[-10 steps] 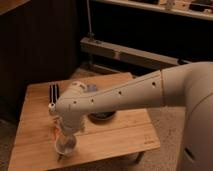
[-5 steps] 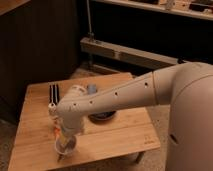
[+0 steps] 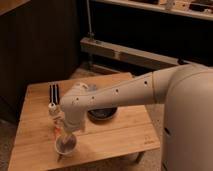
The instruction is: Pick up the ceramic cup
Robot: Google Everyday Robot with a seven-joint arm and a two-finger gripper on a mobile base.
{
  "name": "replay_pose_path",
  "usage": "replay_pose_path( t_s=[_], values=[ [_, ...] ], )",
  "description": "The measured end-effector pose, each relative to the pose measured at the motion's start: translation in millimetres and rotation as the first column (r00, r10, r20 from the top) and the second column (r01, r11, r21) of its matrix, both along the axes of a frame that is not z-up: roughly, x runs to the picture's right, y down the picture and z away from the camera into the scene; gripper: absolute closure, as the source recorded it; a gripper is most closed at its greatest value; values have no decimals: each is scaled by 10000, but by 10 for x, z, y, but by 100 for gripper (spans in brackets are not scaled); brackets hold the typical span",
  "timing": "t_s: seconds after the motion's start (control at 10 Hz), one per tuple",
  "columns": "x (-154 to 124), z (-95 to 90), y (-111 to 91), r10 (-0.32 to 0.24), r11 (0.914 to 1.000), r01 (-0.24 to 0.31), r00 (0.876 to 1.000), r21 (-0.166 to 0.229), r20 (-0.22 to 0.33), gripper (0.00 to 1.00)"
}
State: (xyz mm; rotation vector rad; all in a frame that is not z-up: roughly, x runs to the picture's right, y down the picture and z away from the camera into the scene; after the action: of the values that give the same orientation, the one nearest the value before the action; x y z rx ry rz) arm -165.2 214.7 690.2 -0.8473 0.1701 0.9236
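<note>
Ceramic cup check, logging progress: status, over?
Gripper down at the ceramic cup, front-left of the table. Black bowl behind, apart. Nothing blocking.

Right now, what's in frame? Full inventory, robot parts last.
ceramic cup: 1, white, near the table's front left edge, under the claw
bowl: 1, dark, mid-table, partly hidden behind the arm
small cup: 1, bluish-grey, just behind the arm, mostly hidden
dark utensils: a few, black, back left of the table; exact count unclear
table: 1, light wood, centre
metal rail: 1, grey, behind the table
arm: 1, white, reaching left across the table
claw: 1, at the ceramic cup's mouth
</note>
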Motion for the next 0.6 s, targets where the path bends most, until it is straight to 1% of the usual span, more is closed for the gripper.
replay_pose_path(
  t_s=[0.1,0.2,0.3,0.4,0.6],
  values=[
    [0,28,34,-143,9999,143,9999,-4,-53,35],
    [1,38,54,-240,9997,240,9997,-9,-60,38],
    [0,51,74,-313,9995,313,9995,-19,-51,45],
    [0,61,94,-417,9991,418,9991,-30,15,56],
    [25,81,114,-504,9987,505,9986,-89,146,74]
  ],
)
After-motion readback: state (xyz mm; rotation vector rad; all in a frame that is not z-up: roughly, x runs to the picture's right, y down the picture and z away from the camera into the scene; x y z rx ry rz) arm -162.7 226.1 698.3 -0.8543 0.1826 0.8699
